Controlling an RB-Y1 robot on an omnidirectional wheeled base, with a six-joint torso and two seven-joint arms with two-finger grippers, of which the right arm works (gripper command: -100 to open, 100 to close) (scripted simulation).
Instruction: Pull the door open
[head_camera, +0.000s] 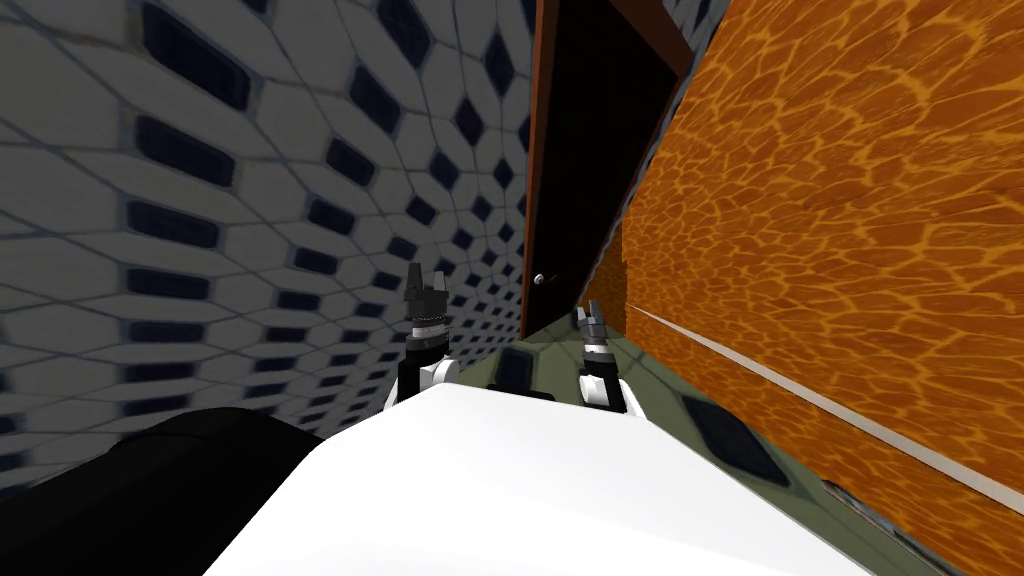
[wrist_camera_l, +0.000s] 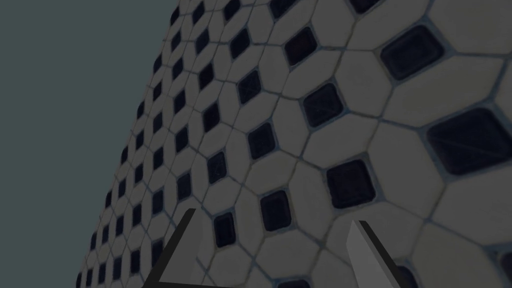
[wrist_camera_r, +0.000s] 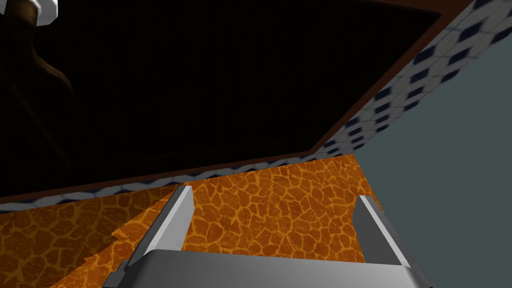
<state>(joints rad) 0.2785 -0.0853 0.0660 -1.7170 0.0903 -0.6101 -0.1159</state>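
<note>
Handle (head_camera: 541, 281) not yet gripped, so the step in hand is the reach and grasp. Door (head_camera: 590, 150) is a dark panel in a brown frame (head_camera: 535, 150), set in the tiled wall (head_camera: 250, 200) on my left, near the corner with the orange cracked-pattern wall (head_camera: 850, 200) on my right. The handle sits low at the door's left edge, just beside the frame. Right gripper (head_camera: 589, 312) is spread and empty, aimed up past the door's far corner, with the handle off to one side of its fingers (wrist_camera_r: 175, 220), near but apart. Left gripper (head_camera: 426, 275) is also spread and empty, facing the tiled wall. In the head view the handle lies between the two grippers, and the right looks the closer, so I'd use that one. To do it well: swing the wrist until the handle is centred between the blades, advance until it's deep in the gap, then clamp fully before any pull. With the handle at the left edge, the hinges are probably on the right edge, so the pull should follow an arc toward me and toward the orange wall, not a straight line, or the blades will slip off. The door is near a corner, so I expect to back the base away along the floor (head_camera: 720, 430) as the door swings. Keep the left arm tucked by the tiled wall, out of the door's path.
</note>
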